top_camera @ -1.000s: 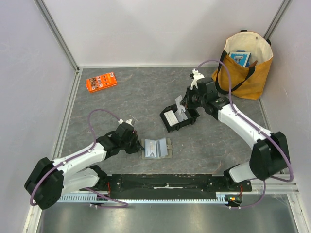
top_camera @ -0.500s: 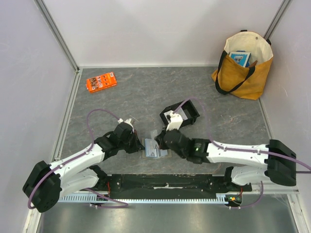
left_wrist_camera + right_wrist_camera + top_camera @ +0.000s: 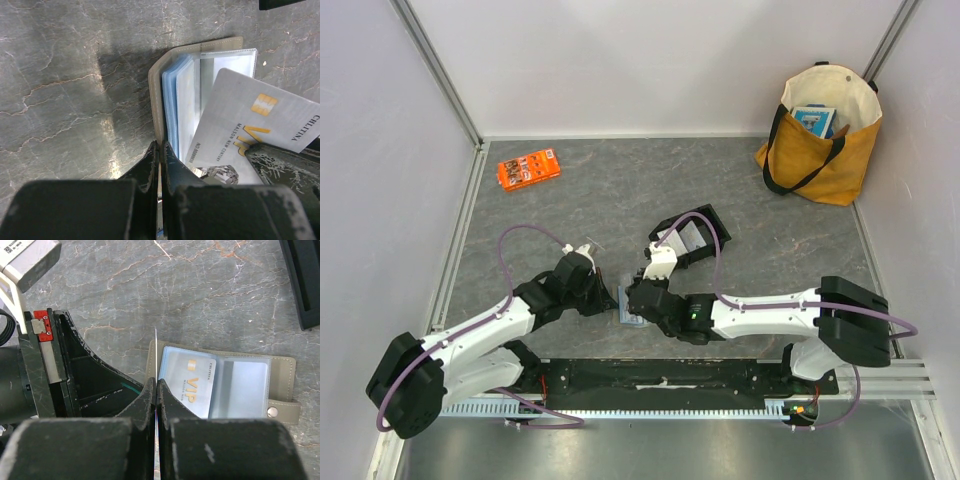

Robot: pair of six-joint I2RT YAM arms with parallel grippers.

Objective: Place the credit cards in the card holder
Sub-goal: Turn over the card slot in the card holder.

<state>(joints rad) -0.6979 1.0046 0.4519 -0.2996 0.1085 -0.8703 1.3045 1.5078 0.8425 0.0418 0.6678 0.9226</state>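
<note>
Overhead, both arms met at the near middle of a grey, marble-veined counter [image 3: 620,200]. The left end effector [image 3: 603,298] and the right end effector [image 3: 634,300] crowded around the card holder [image 3: 626,317]. Just beyond sat a black tray [image 3: 712,222] with pale remaining cards [image 3: 693,236] inside, their count unclear. An orange packet [image 3: 528,168] lay far left and a yellow tote bag [image 3: 820,150] far right. Plain pale walls enclosed the counter.

From the left wrist, that end effector's jaws were pressed narrow, seemingly pinching the open holder's near edge. A credit card [image 3: 245,117] with gold lettering hung tilted above the clear sleeves.

From the right wrist, the jaws were clamped on that card, seen edge-on. A second card [image 3: 187,377] looked seated in one pocket. Judging by this, the job was partly done, with the held card and those in the tray left to go in.
</note>
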